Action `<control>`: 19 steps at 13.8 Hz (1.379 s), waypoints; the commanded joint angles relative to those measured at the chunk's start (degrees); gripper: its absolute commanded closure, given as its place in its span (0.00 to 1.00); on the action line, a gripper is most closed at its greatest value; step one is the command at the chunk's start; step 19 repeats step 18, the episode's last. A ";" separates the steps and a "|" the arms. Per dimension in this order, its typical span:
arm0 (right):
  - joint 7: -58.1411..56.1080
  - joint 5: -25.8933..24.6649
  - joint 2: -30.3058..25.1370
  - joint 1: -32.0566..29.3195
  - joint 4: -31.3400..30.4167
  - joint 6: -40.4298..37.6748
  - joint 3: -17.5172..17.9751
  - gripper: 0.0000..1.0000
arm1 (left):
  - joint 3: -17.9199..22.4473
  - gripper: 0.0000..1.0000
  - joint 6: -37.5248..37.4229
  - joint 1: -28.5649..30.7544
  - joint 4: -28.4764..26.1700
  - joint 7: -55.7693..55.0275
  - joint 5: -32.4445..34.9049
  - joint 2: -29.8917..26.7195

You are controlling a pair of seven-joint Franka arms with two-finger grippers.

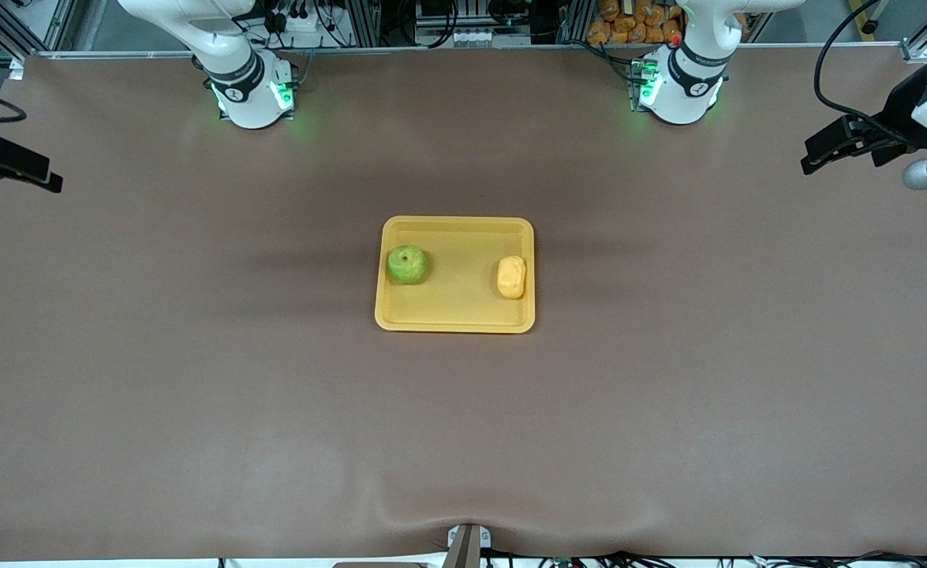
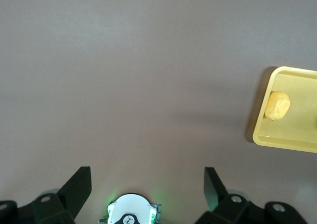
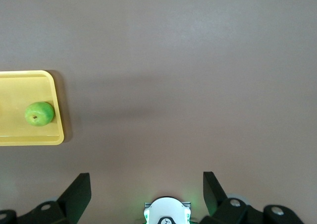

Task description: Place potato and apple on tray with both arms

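Both grippers are hanging wide open and empty: the left gripper (image 2: 147, 184) and right gripper (image 3: 146, 184) are waiting over bare table at their own ends, well apart from the tray (image 1: 455, 323). Inside it, the potato (image 1: 511, 277) is lying toward the left arm's end and the apple (image 1: 408, 264) toward the right arm's; nothing seems left to carry.

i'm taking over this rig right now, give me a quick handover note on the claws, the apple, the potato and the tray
Left claw: open, empty, up over bare table toward the left arm's end, waiting.
Right claw: open, empty, up over bare table toward the right arm's end.
Apple: in the tray, at the end toward the right arm.
Potato: in the tray, at the end toward the left arm, apart from the apple.
Done: both items rest inside the tray's rim; neither is held.
Left: nothing to place, as far as these views show. Perhaps only confirm that both arms are parked.
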 commanded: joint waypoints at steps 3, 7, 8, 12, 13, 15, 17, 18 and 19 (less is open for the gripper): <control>-0.51 -1.75 -12.82 -0.12 -18.60 7.57 1.15 0.00 | -0.76 0.00 -0.57 0.31 -0.62 0.47 1.16 -1.69; -0.86 -2.89 -12.67 0.59 -16.54 10.21 2.12 0.00 | -0.68 0.00 -0.65 0.31 0.08 0.65 1.16 -1.69; -0.69 -3.68 -10.22 0.68 -12.33 8.38 2.12 0.00 | -0.59 0.00 -0.65 0.31 0.61 0.56 1.25 -1.43; -3.58 -5.44 -6.95 1.11 -7.37 5.20 2.47 0.00 | -0.59 0.00 -0.65 0.23 1.67 0.39 1.25 -1.07; -3.59 -5.18 -6.95 1.12 -7.37 5.55 2.39 0.00 | -0.50 0.00 -0.65 0.22 1.67 0.39 1.25 -1.07; -3.59 -3.26 -6.86 0.42 -7.37 5.73 1.95 0.00 | -0.76 0.00 -0.65 0.14 2.01 0.30 2.12 -1.07; -3.67 -2.72 -6.95 0.50 -7.37 5.90 2.04 0.00 | -0.76 0.00 -0.65 0.22 2.54 0.47 2.13 -1.07; -3.67 -2.63 -6.86 0.50 -7.37 5.90 2.04 0.00 | -0.68 0.00 -0.65 0.22 3.07 0.47 2.04 -1.16; -3.67 -2.63 -6.86 0.50 -7.37 5.90 2.04 0.00 | -0.68 0.00 -0.65 0.22 3.07 0.47 2.04 -1.16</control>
